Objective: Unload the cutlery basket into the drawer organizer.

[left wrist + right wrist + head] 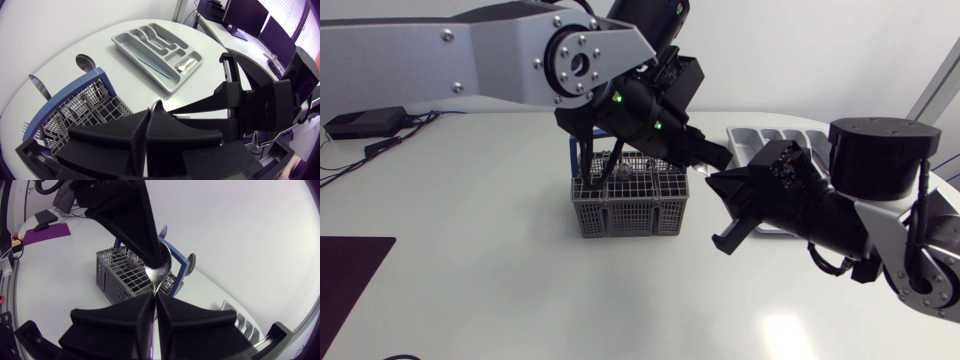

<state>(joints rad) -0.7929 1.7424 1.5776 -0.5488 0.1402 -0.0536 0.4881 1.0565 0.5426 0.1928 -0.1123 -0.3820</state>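
Reaching out over the basket (630, 205), the left gripper (150, 111) meets the right gripper (155, 296) tip to tip, between basket and organizer (145, 72). Both are clenched on one spoon (161, 272): the left pinches its bowl, the right its neck.

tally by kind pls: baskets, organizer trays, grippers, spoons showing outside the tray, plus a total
cutlery basket: 1
drawer organizer: 1
grippers: 2, left gripper and right gripper
spoons showing outside the organizer: 4, three standing spoons in the basket, one held spoon at both grippers' tips
total: 8
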